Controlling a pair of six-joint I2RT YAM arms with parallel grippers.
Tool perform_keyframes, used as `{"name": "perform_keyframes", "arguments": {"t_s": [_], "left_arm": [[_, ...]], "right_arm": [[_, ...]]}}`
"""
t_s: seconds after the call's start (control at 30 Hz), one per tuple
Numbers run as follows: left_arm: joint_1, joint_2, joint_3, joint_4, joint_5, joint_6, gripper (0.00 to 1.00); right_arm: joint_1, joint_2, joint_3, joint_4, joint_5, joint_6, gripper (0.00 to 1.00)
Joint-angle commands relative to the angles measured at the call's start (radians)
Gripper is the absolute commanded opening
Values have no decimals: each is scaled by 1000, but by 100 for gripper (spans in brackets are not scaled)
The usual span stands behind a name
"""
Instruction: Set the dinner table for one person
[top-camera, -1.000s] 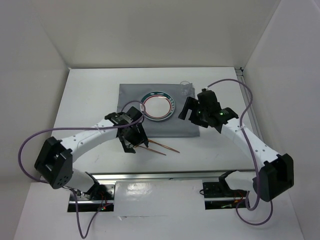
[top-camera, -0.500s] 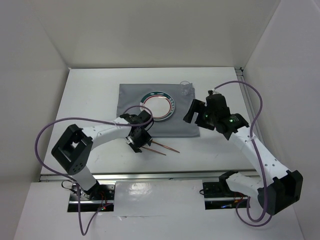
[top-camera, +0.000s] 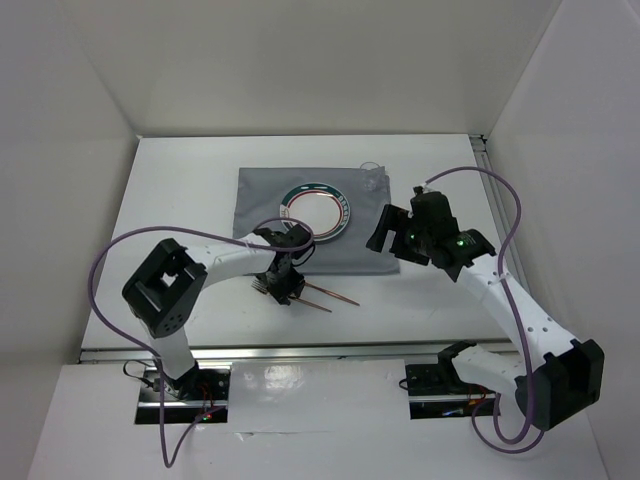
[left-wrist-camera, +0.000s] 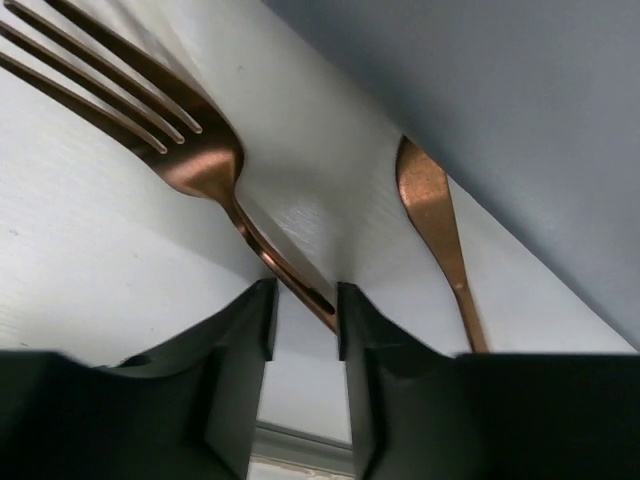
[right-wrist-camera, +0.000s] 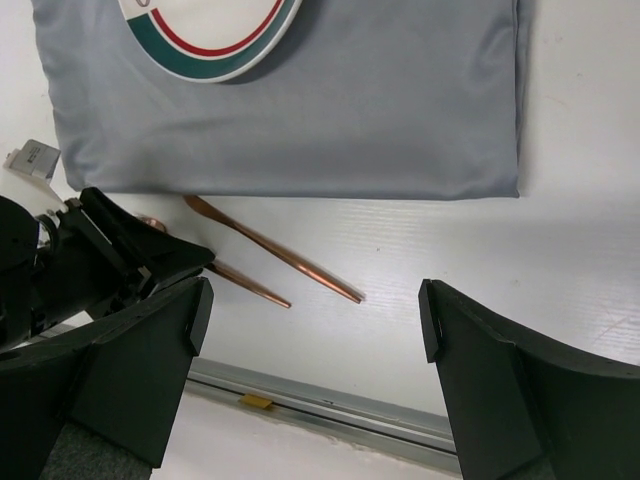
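1. Top view: we see the left arm's elbow folded inward since 1 second ago, the left gripper (top-camera: 283, 287) down at the copper fork (top-camera: 315, 303), and the right gripper (top-camera: 388, 230) wide. The dinner table (top-camera: 180, 200) lies white under both.
2. Left wrist: fingers (left-wrist-camera: 235, 350) stand narrow astride the copper fork (left-wrist-camera: 205, 165) at its handle, a gap at 1 side.
3. Right wrist: fingers (right-wrist-camera: 150, 370) spread wide over the white dinner table (right-wrist-camera: 580, 250), beside the grey cloth (right-wrist-camera: 350, 120).

White panel walls (top-camera: 300, 60) at left, back, right sides.
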Motion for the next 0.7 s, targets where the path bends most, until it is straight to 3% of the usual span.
{"name": "perform_keyframes", "arguments": {"t_s": [0.0, 0.2, 0.5, 0.6, 0.67], "left_arm": [[-5, 37, 10, 4, -17, -52, 42], [-5, 26, 1, -5, -7, -75, 0], [-105, -250, -18, -230, -105, -86, 0], [-105, -317, 54, -288, -222, 22, 0], [-68, -318, 138, -291, -285, 235, 0]], "right_arm": [[-5, -24, -8, -9, 0, -16, 97], [-5, -14, -8, -9, 0, -16, 97], [-15, 18, -8, 12, 9, -35, 97], [-15, 38, -8, 23, -11, -35, 97], [-15, 47, -8, 32, -21, -25, 97]]}}
